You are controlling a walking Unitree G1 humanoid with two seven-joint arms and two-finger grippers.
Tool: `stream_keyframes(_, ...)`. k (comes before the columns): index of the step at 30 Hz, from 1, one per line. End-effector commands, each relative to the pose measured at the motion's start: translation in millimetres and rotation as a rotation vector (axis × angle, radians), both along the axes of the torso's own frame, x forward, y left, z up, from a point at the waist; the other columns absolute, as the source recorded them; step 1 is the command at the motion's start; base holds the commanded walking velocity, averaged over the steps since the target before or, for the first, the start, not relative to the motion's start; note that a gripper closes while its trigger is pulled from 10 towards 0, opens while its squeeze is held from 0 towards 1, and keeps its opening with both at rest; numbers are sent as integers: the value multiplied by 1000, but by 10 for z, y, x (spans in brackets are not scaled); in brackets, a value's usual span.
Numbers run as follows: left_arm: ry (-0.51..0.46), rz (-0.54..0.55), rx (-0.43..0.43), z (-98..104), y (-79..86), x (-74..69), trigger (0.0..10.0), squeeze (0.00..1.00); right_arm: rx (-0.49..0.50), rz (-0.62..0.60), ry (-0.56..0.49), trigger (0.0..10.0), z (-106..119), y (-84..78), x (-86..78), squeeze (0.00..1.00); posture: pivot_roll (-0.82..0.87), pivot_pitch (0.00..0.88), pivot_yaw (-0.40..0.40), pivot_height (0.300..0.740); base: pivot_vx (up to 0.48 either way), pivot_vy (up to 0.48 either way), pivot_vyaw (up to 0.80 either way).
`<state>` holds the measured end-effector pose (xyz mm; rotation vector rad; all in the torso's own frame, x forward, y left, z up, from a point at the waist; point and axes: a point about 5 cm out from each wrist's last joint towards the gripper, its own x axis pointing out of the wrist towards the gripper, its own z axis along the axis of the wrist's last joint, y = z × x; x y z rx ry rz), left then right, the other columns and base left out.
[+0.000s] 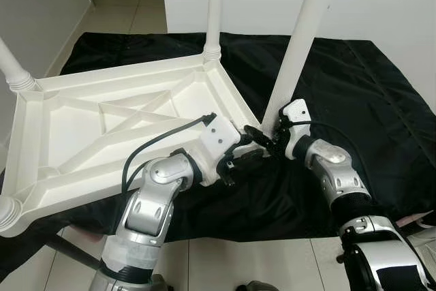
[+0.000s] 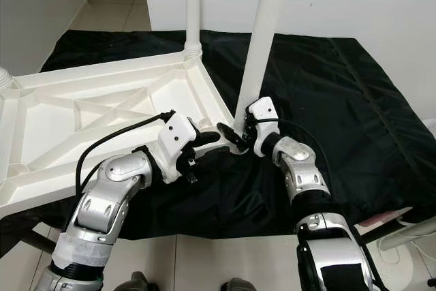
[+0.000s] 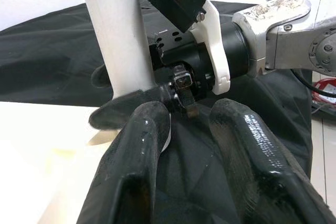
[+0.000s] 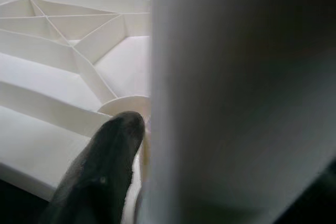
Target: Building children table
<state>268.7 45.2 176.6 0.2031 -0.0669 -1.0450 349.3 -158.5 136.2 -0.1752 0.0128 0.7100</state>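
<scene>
White table [image 1: 102,127], black cloth [image 1: 354,93], black fingers [image 3: 142,145]

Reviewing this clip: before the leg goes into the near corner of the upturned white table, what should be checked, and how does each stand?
1. White plastic tabletop lies upside down on black cloth: ok.
2. Far corner leg seated upright: ok.
3. Right gripper closed on loose white table leg near its base: ok.
4. Leg base lined up with corner socket: cannot tell.
5. Left gripper open, close beside the leg base: ok.
6. Leg vertical: not ok, it leans.
</scene>
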Motion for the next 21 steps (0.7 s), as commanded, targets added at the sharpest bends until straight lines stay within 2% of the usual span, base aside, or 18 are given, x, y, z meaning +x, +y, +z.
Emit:
stream_keyframes(1,-24,156,-21,26,31,55,10000,0,-11,27,64,0,-148,3,-46,0,-24,0,-17,740,0,0,0)
stream_keyframes(6,-21,154,-23,18,23,40,10000,0,5,24,73,0,-185,-24,-60,0,-28,0,-18,740,0,0,0)
stream_keyframes(7,-20,150,-22,15,17,37,10000,0,31,21,82,9882,-193,-23,-75,0,-29,0,-19,740,0,0,0)
stream_keyframes(16,-18,148,-23,14,13,37,10000,0,62,-50,97,10000,-204,-24,-69,0,-28,0,-22,740,0,0,0)
stream_keyframes(20,-15,148,-22,-1,12,19,10000,0,102,-205,107,10000,-219,47,-94,0,-28,0,-30,740,0,0,0)
stream_keyframes(21,-15,148,-22,-1,12,19,10000,0,102,-205,107,10000,-219,47,-94,0,-28,0,-30,740,0,0,0)
